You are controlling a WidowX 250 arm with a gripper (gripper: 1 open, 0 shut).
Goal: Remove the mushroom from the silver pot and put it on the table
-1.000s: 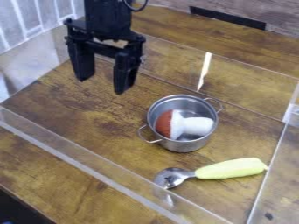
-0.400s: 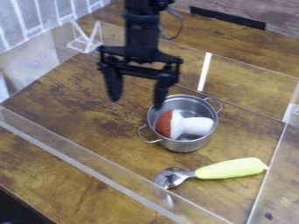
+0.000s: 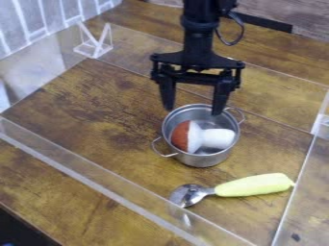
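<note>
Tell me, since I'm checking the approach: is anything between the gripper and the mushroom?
Nothing visible. The open gripper hangs above the silver pot, which has no lid; the mushroom lies exposed inside.

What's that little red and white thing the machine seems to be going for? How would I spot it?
Start at the brown wood-plank table and find the shiny silver pot right of its middle, just under the black gripper. Lying on its side inside the pot is the toy mushroom. Its red-orange cap and thick white stem set it apart from the yellow-green-handled spoon lying outside, nearer the front.
</note>
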